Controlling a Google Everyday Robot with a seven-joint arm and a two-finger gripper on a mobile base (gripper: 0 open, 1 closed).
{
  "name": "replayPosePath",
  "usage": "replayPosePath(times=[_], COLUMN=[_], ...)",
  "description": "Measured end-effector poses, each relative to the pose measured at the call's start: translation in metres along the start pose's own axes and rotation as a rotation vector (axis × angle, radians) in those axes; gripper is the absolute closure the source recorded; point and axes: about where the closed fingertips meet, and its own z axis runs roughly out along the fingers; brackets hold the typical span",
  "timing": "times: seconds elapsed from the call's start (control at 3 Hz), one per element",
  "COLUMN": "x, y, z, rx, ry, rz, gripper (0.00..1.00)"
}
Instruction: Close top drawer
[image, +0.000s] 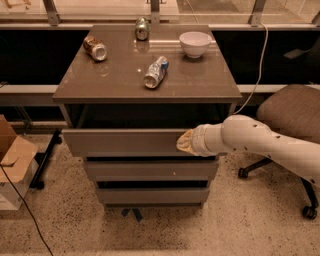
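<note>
The top drawer (120, 142) of the grey-brown cabinet stands pulled out, with a dark gap between its flat front and the cabinet top. My gripper (184, 142) comes in from the right on a white arm and rests against the right part of the drawer front. Two shallower drawer fronts (150, 170) sit below it.
On the cabinet top (120, 85) lie a crushed can (95, 48), an upright can (142, 29), a lying bottle (156, 72) and a white bowl (195, 43). An office chair (292, 112) stands at the right. A cardboard box (12, 165) is on the floor at the left.
</note>
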Motion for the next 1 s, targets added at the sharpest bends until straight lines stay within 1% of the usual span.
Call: replayPosePath(times=[0.33, 0.67, 1.0], x=[-0.001, -0.0018, -0.0023], y=[0.0015, 0.0025, 0.0052], z=[0.0018, 0.0031, 0.0017], rx=[-0.004, -0.007, -0.007], ry=[-0.002, -0.003, -0.003], rz=[-0.001, -0.002, -0.002], gripper=[0.2, 0.0, 0.0])
